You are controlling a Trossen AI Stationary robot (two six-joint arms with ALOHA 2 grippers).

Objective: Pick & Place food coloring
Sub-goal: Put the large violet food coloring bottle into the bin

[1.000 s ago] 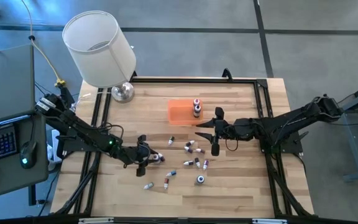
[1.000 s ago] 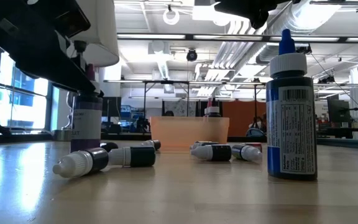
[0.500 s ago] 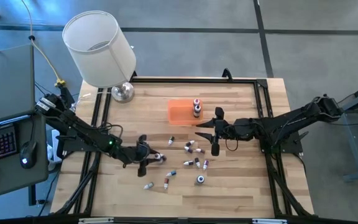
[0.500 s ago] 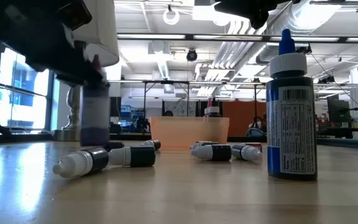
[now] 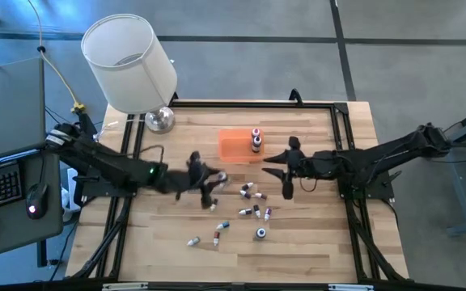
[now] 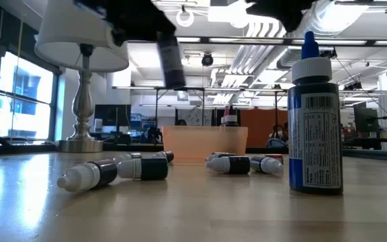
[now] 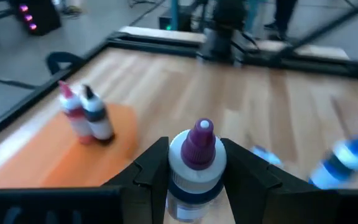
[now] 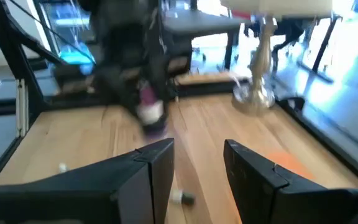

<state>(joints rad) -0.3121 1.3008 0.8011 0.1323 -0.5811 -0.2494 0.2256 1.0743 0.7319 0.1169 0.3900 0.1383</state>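
Left claw (image 7: 194, 177) raised, clamping purple-capped bottle (image 7: 194, 163), arm outstretched

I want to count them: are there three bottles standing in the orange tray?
No, only two bottles stand in the orange tray, at its right end.

Daylight is streaming through tall windows (image 6: 19, 101); ceiling lights (image 6: 184, 16) are glowing over distant desks, and a white-shaded lamp (image 5: 130, 65) is standing beyond the grippers
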